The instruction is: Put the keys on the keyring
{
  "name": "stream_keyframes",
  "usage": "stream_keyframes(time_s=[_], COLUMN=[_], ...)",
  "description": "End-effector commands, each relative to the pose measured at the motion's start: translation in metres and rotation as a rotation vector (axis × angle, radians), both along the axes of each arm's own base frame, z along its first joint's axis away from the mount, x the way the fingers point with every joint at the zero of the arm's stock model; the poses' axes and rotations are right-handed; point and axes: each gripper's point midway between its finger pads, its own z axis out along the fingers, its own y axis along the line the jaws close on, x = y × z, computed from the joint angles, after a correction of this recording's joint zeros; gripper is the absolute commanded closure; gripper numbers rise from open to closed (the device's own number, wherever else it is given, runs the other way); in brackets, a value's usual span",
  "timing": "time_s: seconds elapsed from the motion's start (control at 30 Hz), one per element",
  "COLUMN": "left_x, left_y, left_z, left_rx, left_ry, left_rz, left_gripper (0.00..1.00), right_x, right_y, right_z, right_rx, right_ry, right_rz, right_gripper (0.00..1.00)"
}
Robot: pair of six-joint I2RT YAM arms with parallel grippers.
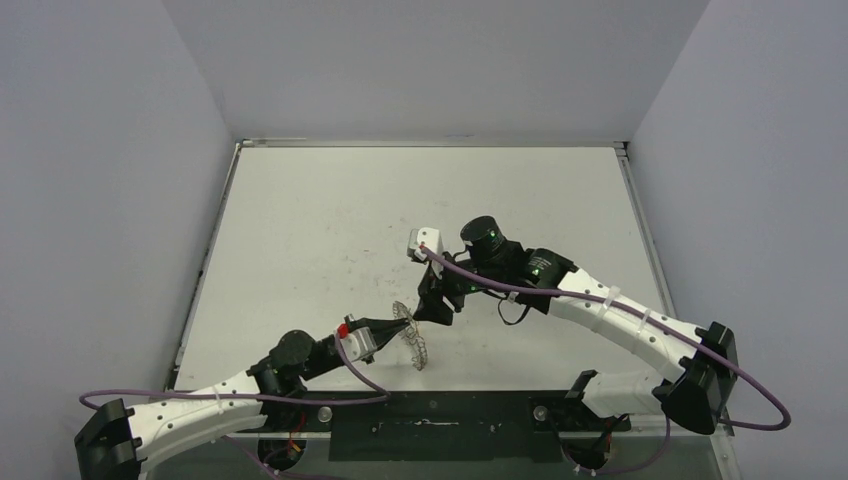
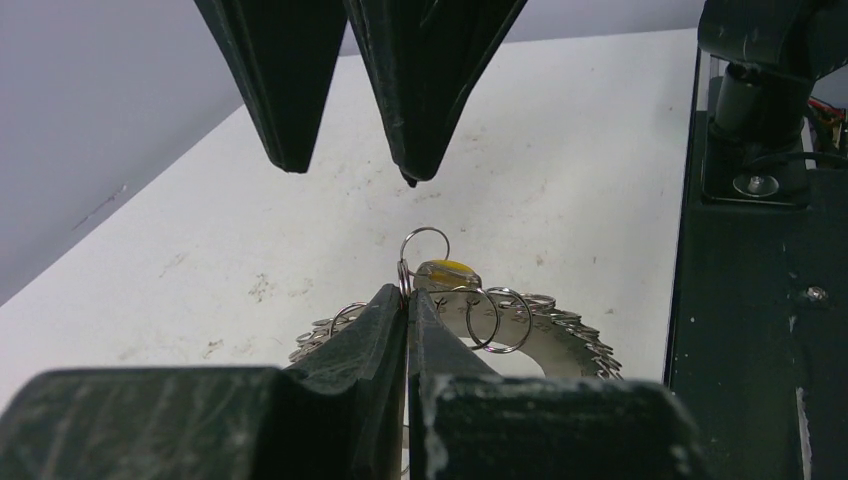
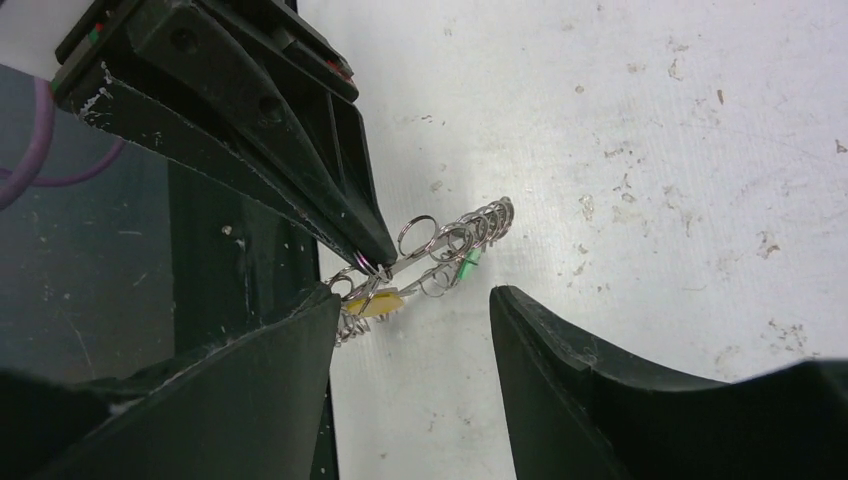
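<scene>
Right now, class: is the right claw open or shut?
Open: on the right claw, the fingers stand apart, white table showing between them, gripping nothing.

White tabletop (image 1: pixel 300 220), scuffed with dark specks around its middle; keyring (image 1: pixel 412 335) stands on edge near the near edge, contact unclear.

Left arm is stretched low toward centre, left gripper (image 2: pixel 407 300) clamped on the keyring (image 2: pixel 560 345) edge. Right arm is folded inward, right gripper (image 3: pixel 415 295) held just above, jaws parted
</scene>
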Motion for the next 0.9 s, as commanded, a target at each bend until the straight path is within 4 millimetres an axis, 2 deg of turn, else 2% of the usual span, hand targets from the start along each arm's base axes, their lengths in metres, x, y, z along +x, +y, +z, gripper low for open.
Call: stream_keyframes(time_s=[0.0,0.27,0.33,0.53,0.87], left_x=[-0.003,-0.005,-0.005,-0.005,-0.005], left_y=[0.004,0.008,0.009,0.01,0.01], left_z=[0.061,0.065,0.065,0.065,0.068], left_rx=[-0.224,-0.252,-0.252,-0.25,-0.254], left_ry=[-0.099,-0.111,-0.111,-0.111,-0.12], left_rz=[-0.002,0.002,0.002,0.006,0.004], left_gripper=[1.0,1.0,1.0,1.0,1.0], right_x=[-0.004,-0.01,-0.012,-0.016,-0.017], right_y=[0.011,0.013,0.013,0.011,0.008], right_z=[0.031,0.016,0.011,0.001,-0.008], right_rx=[0.157,0.135,0.118,0.073,0.058], right_ry=[0.028,0.118,0.137,0.162,0.142], right_rz=[-0.033,-0.046,-0.036,-0.017,-0.003], right_gripper=[0.45,0.57,0.65,0.99,1.0])
